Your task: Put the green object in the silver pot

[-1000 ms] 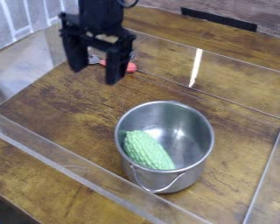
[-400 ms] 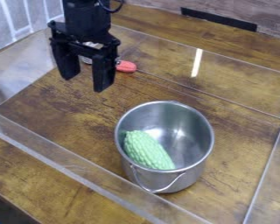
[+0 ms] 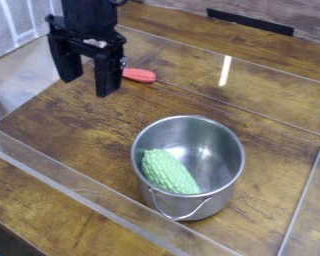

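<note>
Steel nearest us: the silver pot (image 3: 188,163) stands upright toward the front of the surface, its wire handle loop (image 3: 186,208) hanging on the near side. We find the green object (image 3: 168,171) lying inside it, against the left inner wall, bumpy and elongated. We judge the placement done.

Risks, as we judge them. The pot sits near the clear front panel (image 3: 69,190); a careless sweep by the arm could knock it or tip it and spill the object. The claw (image 3: 88,70) hangs well apart from the pot, up and to the left, its jaws spread wide and holding nothing, pointing down. A low pass from there could strike the small red object (image 3: 139,74) lying just beside it on the right, or catch a clear wall.

The surface (image 3: 69,125) is dark, worn wood planking, fenced by transparent panels on all visible sides; one panel shows a bright glare streak (image 3: 224,76). Beyond, we see more wood, a dark strip (image 3: 251,20) at top right, and pale slats (image 3: 23,22) at top left, too blurred to identify.
</note>
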Tool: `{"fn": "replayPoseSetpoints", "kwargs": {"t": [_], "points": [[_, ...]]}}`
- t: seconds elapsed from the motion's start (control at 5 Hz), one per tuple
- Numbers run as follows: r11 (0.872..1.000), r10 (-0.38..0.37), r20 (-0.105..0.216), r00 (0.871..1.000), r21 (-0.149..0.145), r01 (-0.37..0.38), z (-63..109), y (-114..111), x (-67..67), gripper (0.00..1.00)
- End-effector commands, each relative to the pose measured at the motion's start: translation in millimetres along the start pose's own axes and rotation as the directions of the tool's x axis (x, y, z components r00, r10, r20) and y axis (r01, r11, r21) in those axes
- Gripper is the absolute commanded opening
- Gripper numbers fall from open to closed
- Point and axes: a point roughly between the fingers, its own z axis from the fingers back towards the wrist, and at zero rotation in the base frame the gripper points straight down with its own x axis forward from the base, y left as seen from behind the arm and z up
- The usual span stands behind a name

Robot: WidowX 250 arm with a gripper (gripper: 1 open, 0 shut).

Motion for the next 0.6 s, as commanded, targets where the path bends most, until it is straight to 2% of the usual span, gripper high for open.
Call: {"fn": "replayPoseSetpoints", "kwargs": {"t": [0.0,0.2,0.4], "points": [[1.0,-0.002,0.056,0.998,0.023,0.001,17.6,-5.7,10.0,1.0],[1.0,-0.009,0.048,0.999,0.022,0.008,15.2,-15.4,12.5,1.0],[0.999,-0.035,0.035,0.999,0.016,0.035,0.5,-23.1,18.1,1.0]]}}
